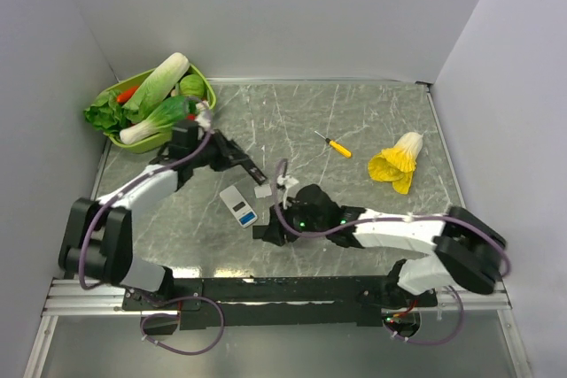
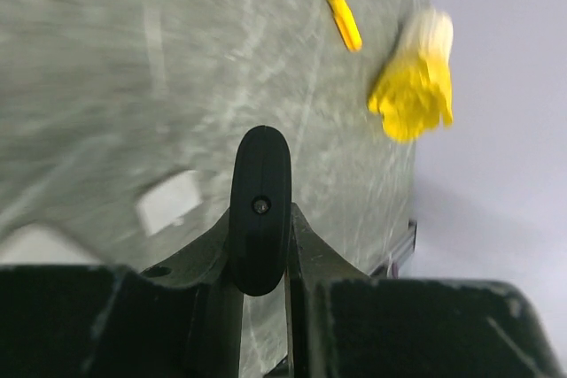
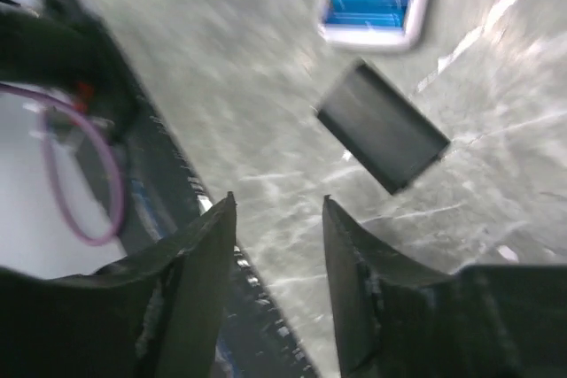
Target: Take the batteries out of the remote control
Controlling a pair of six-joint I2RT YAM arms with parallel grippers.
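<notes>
Batteries (image 3: 368, 6) are showing as blue inside the white remote (image 1: 237, 205) mid-table, and only the right wrist view is revealing them clearly. From the left, the left gripper (image 2: 260, 241) is clamping what looks like a black remote (image 2: 260, 174). The right gripper (image 3: 279, 245) is hanging open and empty, and should be lowering squarely over that blue.

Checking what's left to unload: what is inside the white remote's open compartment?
A blue battery shows in the open bay of the white remote. Blur hides whether another cell lies beside or beneath it.
</notes>
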